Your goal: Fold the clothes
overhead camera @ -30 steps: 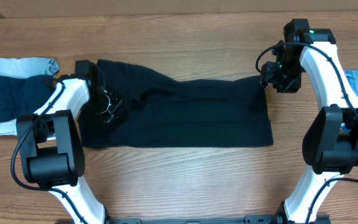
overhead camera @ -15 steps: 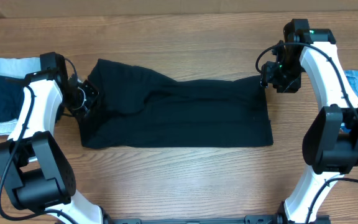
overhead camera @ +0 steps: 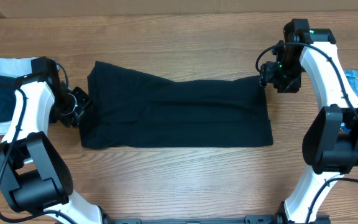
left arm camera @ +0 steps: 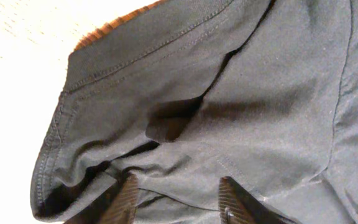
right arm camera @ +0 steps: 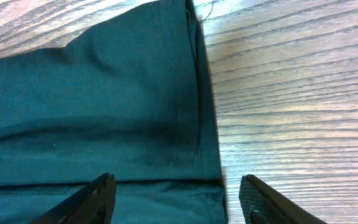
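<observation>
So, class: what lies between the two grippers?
In the overhead view, the black garment, spread flat on the table, spans the stretch from the left gripper to the right gripper.

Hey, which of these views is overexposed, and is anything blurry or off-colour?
Left wrist view: the table is blown out to white beside the black garment, whose stitching is sharp. Right wrist view: evenly lit, wood grain crisp, garment tinted teal, the fingers soft. Overhead view: even light, no glare, folds barely visible.
</observation>
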Robot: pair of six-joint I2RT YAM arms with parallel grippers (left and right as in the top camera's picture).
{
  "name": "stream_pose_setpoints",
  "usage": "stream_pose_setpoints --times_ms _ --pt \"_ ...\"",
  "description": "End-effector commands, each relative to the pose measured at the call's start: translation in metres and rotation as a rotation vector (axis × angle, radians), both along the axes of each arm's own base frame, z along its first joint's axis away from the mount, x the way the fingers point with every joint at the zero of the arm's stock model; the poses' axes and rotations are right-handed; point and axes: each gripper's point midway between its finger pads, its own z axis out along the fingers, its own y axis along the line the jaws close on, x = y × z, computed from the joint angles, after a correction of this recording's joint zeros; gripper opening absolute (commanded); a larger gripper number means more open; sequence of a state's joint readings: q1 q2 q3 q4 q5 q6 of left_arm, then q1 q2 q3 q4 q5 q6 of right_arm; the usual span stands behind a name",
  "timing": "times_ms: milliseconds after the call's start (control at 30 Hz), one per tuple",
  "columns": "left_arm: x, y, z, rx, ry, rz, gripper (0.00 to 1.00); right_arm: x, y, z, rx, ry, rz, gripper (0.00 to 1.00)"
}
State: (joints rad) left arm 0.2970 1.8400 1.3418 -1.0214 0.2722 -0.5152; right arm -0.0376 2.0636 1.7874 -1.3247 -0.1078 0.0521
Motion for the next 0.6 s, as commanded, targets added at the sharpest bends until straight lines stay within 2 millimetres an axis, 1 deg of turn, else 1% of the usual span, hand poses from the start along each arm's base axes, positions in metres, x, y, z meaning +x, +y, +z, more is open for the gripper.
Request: stream_pose_setpoints --times_ms 0,67,100,133,167,200,267,300,333,367,433,533,567 --pt "0.004 0.004 0.006 0.019 -0.027 -0.018 0.53 0.0 0.001 0.009 0.013 -0.022 -0.004 0.68" --pt "0.006 0.0 0.007 0.005 -0.037 -0.025 0.53 0.001 0.005 0.01 0.031 -0.026 -0.001 0.67" --pt "0.009 -0.004 0.007 -0.005 -0.055 -0.052 0.51 0.003 0.007 0.009 0.04 -0.038 0.001 0.68" --pt "0.015 -0.012 0.009 -0.019 -0.094 -0.116 0.47 0.008 0.008 0.006 0.042 -0.057 0.0 0.68" --pt "0.018 -0.019 0.01 -0.022 -0.114 -0.155 0.47 0.013 0.008 0.001 0.042 -0.073 -0.001 0.68" --pt "0.022 -0.028 0.011 -0.015 -0.14 -0.227 0.46 0.017 0.008 -0.008 0.043 -0.075 -0.017 0.68" --pt "0.029 -0.047 0.011 0.005 -0.185 -0.359 0.45 0.022 0.009 -0.027 0.051 -0.066 -0.021 0.6" --pt "0.032 -0.058 0.011 0.023 -0.201 -0.426 0.43 0.026 0.009 -0.04 0.052 -0.055 -0.022 0.59" --pt "0.034 -0.066 0.01 0.051 -0.208 -0.475 0.41 0.027 0.009 -0.048 0.052 -0.046 -0.022 0.58" --pt "0.035 -0.07 0.007 0.101 -0.2 -0.518 0.37 0.028 0.009 -0.059 0.052 -0.033 -0.022 0.55" --pt "0.035 -0.077 0.0 0.177 -0.173 -0.568 0.27 0.031 0.009 -0.075 0.055 -0.018 -0.022 0.5" --pt "0.032 -0.089 -0.015 0.189 -0.143 -0.64 0.22 0.034 0.011 -0.087 0.066 -0.013 -0.021 0.48" --pt "0.031 -0.091 -0.02 0.185 -0.129 -0.646 0.2 0.036 0.015 -0.087 0.089 -0.021 -0.019 0.44"
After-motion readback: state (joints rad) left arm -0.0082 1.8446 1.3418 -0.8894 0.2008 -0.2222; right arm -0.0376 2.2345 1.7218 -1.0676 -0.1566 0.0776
